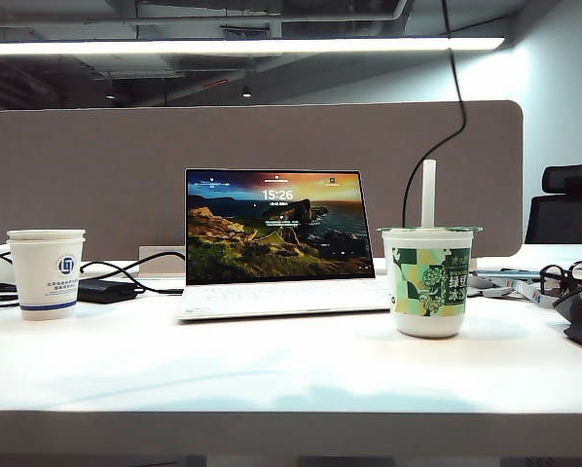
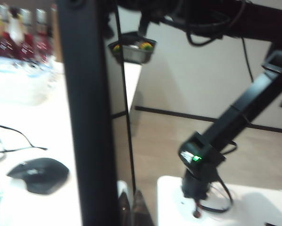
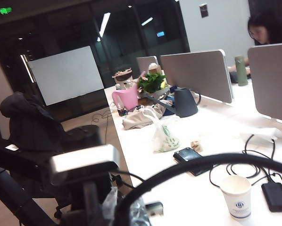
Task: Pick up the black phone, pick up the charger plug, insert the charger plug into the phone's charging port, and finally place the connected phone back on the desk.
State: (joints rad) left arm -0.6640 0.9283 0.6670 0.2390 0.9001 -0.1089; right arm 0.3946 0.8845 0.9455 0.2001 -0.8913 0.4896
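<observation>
The left gripper's fingertips appear in the left wrist view; both grippers are closed, the left on the black phone [image 3: 192,157], the right on the charger plug. Another black device lies flat on the tabletop [image 3: 197,197], beyond the paper cup [image 3: 237,195], near a knotted plastic bag [image 3: 163,136]. Beside the cup sits a black power brick [image 3: 276,196].

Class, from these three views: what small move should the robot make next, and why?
Probably bring the charger plug and the black phone's port together: the phone is already held in the left pincer above the white desk, and both pincers are shut, outside the exterior view.
</observation>
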